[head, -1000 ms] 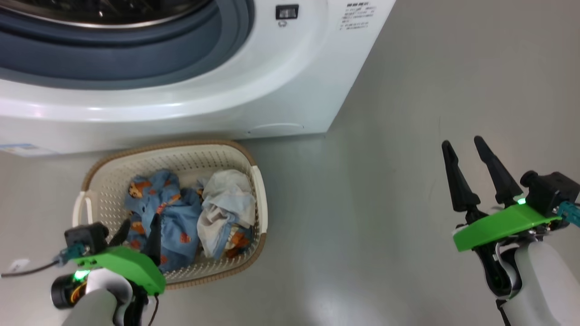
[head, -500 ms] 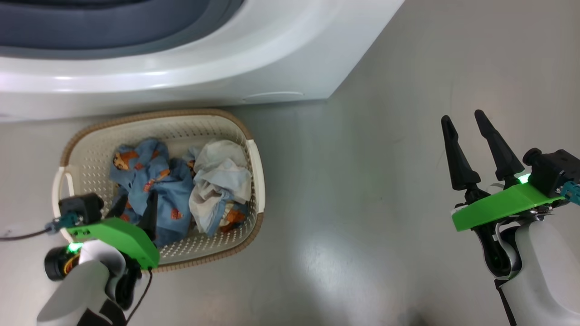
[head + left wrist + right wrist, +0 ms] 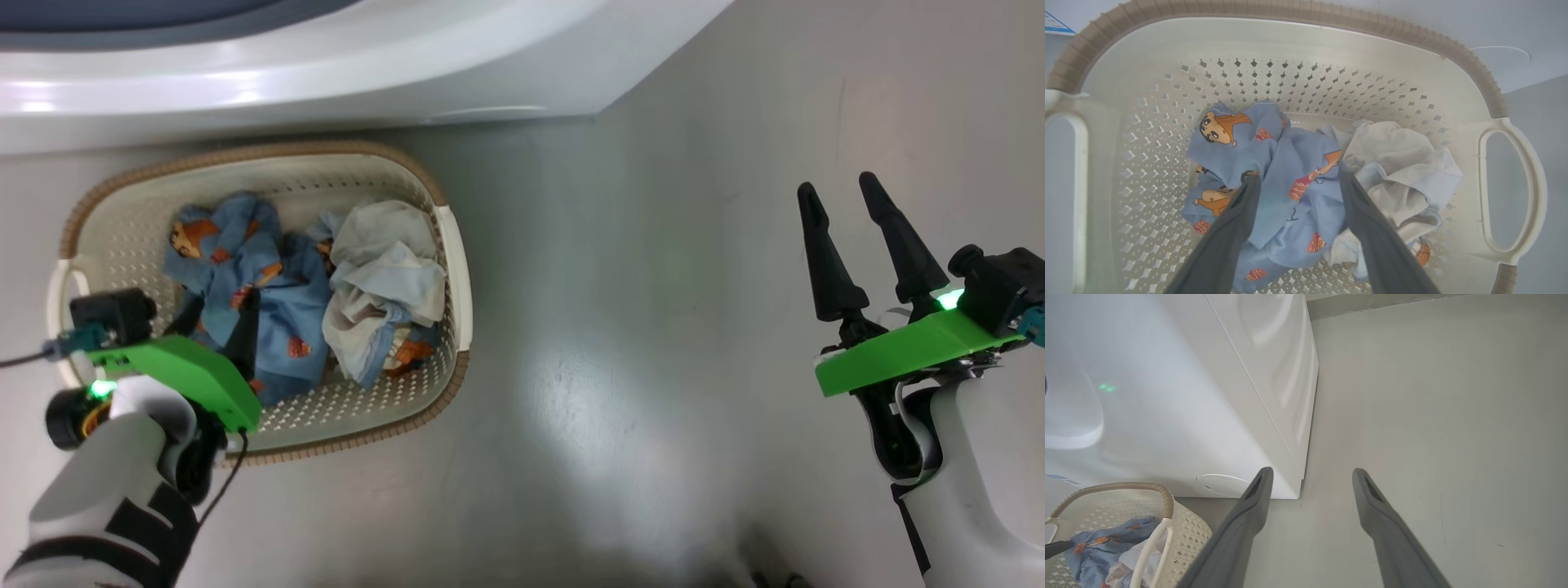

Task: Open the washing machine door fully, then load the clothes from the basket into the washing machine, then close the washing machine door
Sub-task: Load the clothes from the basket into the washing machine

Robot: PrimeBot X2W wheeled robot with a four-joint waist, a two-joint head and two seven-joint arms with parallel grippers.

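Note:
The cream basket point(image 3: 454, 269) stands on the floor right before the white washing machine point(image 3: 326, 65). In it lie the clothes: a light blue garment with orange cartoon prints point(image 3: 286, 310) and a white cloth point(image 3: 384, 253) to its right. My left gripper point(image 3: 219, 314) reaches down over the basket, open. In the left wrist view its gripper point(image 3: 1296, 175) straddles a fold of the blue garment point(image 3: 1290, 163), tips above the fabric, with the white cloth point(image 3: 1392, 151) beside. My right gripper point(image 3: 837, 186) hangs open over bare floor, far right of the basket. The washing machine door is mostly out of view.
In the right wrist view the right gripper point(image 3: 1311, 471) points at the washer's front right corner point(image 3: 1294, 490); a round white cap point(image 3: 1220, 484) sits low on the front, and the basket rim point(image 3: 1118, 486) shows at lower left. Grey floor stretches to the right.
The head camera has tilted down, so the washer slid up the picture. My left gripper has come down toward the blue garment, still above it. The right gripper has also come down.

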